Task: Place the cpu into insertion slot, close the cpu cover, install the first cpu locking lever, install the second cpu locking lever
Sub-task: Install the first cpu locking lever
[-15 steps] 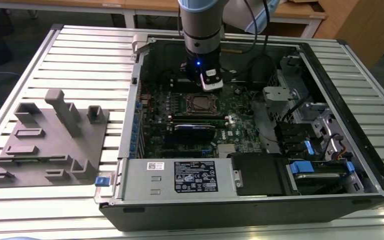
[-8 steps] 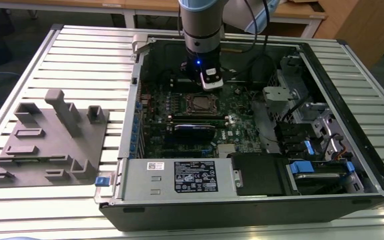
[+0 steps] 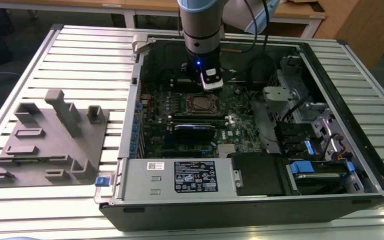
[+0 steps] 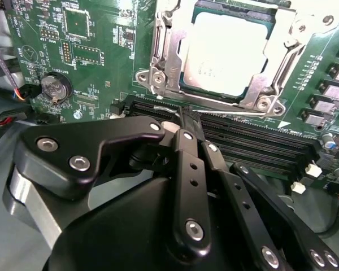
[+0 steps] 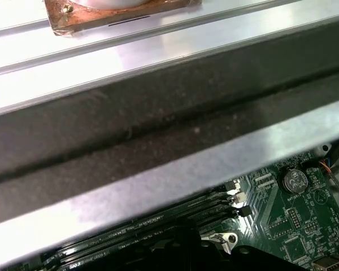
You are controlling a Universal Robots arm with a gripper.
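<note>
The cpu (image 4: 229, 53), a square chip with a dull silver top, lies in the insertion slot (image 4: 265, 104) on the green motherboard (image 4: 96, 34). The cpu cover (image 4: 165, 51), a silver frame plate, lies down around the chip. A thin metal lever (image 4: 243, 114) runs along the socket edge closest to my gripper (image 4: 186, 113). Its black fingers (image 4: 183, 147) are shut together, tips right at that lever's end, beside the black memory slots (image 4: 254, 141). In the exterior view the gripper (image 3: 209, 86) hangs just behind the insertion slot (image 3: 199, 103) inside the open computer case (image 3: 132, 125).
The case lies on a slatted metal table (image 3: 78, 55). A grey moulded fixture (image 3: 48, 140) sits at the exterior view's left. The power supply (image 3: 178, 177), drive bays (image 3: 312, 165) and cables (image 3: 292, 107) crowd the case. A coin battery (image 4: 55, 87) and the case wall (image 5: 158, 130) are close by.
</note>
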